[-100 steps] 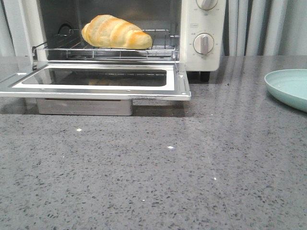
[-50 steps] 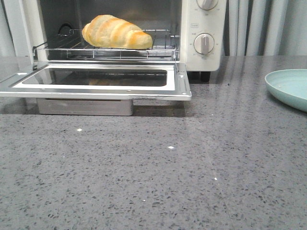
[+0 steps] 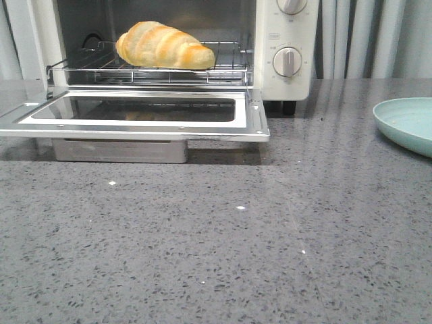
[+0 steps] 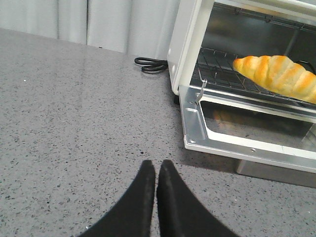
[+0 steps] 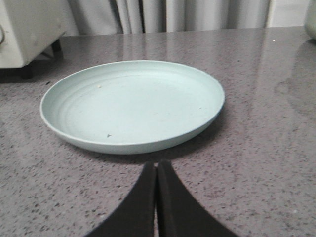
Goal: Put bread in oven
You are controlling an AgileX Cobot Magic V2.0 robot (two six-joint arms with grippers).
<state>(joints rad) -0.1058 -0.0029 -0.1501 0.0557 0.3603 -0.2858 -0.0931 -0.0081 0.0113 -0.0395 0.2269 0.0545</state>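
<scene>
A speckled grey desk (image 3: 270, 236) (glossy, catching streaks of light) runs back to pale pleated curtains (image 3: 364, 37).

Bread (image 3: 164, 45): golden-brown ridged roll with paler bands, lying lengthwise on the wire rack, its darker end toward the knob side. Oven (image 3: 286, 79): cream-white, 2 round knobs visible at right, glass-windowed door (image 3: 135, 115) dropped fully open and level.

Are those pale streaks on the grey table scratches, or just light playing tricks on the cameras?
Just reflections: in the front view the table mirrors the pale curtains; in the right wrist view the same sheen sits behind the plate, which casts a soft shadow; in the left wrist view the open oven door glass mirrors the bread.
</scene>
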